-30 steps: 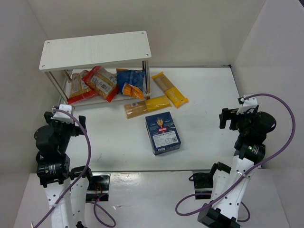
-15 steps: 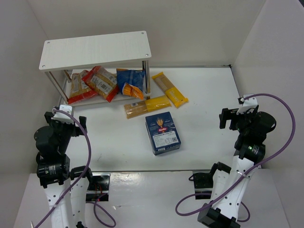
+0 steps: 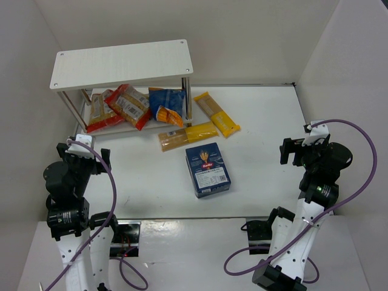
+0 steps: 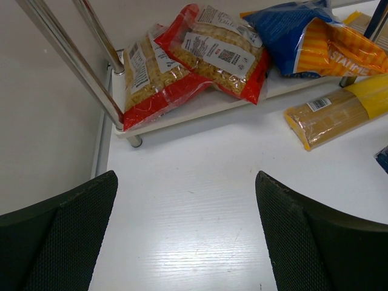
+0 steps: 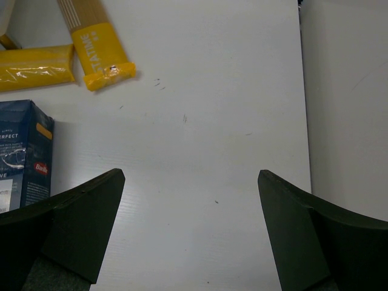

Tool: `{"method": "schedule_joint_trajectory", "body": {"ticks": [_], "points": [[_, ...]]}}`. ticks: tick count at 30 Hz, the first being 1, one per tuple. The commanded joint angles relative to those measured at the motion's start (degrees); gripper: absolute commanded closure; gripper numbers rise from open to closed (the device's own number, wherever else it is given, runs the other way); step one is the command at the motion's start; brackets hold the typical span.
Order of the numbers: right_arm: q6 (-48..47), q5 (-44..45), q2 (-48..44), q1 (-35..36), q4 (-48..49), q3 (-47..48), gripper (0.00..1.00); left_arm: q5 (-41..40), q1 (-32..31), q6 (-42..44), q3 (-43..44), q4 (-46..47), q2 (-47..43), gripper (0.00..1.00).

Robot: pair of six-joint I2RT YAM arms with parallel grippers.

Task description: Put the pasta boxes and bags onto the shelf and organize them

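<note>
A white table (image 3: 260, 121) seen from above, walled in white on its far, left and right sides. In its far left corner stands the shelf (image 3: 121, 62), a low two-board rack on thin metal legs, its length along the far edge. Two arms rise from the near edge, one by each near corner. The left gripper (image 4: 185, 182) hangs above the table in front of the shelf, fingers spread wide. The right gripper (image 5: 191, 176) hangs near the right edge, also spread wide. A dark blue box (image 3: 208, 170) lies flat near the middle of the table, slightly toward the near edge. On the lower board, two red bags (image 3: 129, 106) overlap at the left end, and a blue bag (image 3: 167, 104) lies at the right end. Two yellow packets rest on the table: one packet (image 3: 216, 113) slants away from the shelf's right legs toward the right edge, the other packet (image 3: 188, 136) lies between the shelf's right end and the box.
</note>
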Motion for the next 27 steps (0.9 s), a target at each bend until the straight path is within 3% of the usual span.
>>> {"method": "schedule_joint_trajectory", "body": {"ticks": [1, 27], "points": [[0.1, -0.2, -0.3, 0.1, 0.4, 1.8, 0.01, 1.4, 0.4, 1.1, -0.5, 1.5, -1.1, 0.0], [0.1, -0.2, -0.9, 0.1, 0.4, 1.8, 0.01, 1.9, 0.4, 1.6, -0.5, 0.9, -1.1, 0.0]]}}
